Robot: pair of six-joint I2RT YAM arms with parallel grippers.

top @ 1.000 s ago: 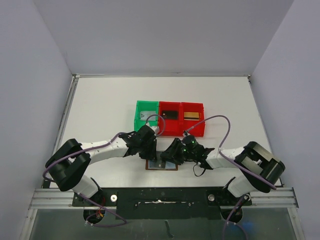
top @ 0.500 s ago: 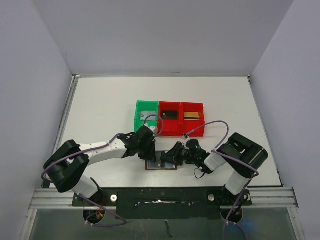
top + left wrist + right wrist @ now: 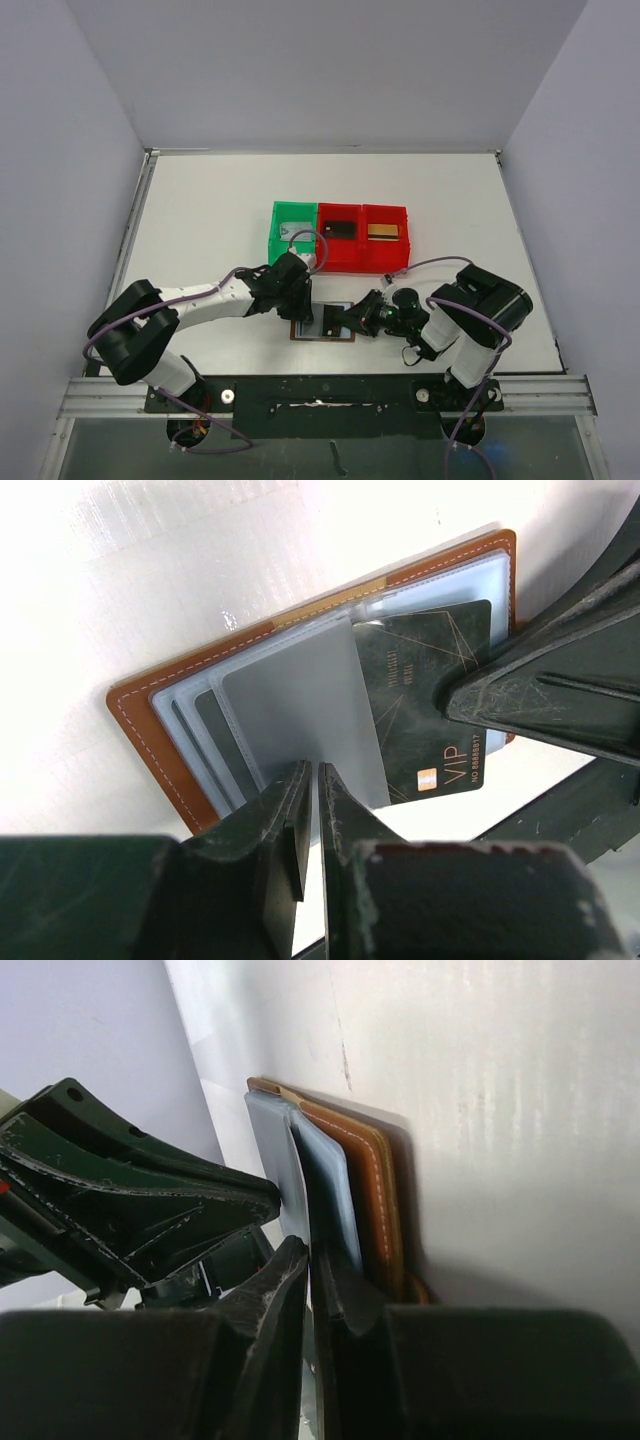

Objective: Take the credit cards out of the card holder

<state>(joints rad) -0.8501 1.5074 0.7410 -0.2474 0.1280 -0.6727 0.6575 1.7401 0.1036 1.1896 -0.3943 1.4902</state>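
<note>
Brown leather card holder, partly hidden under both grippers from above, lies open by the near edge of the bench, long axis along it. Left gripper presses on its pale sleeve; right gripper clamps the black card.

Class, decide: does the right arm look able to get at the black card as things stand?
Likely yes: the black card sits partly out of the holder, its edge seemingly in the right tool; the left tool holds a sleeve down.
</note>
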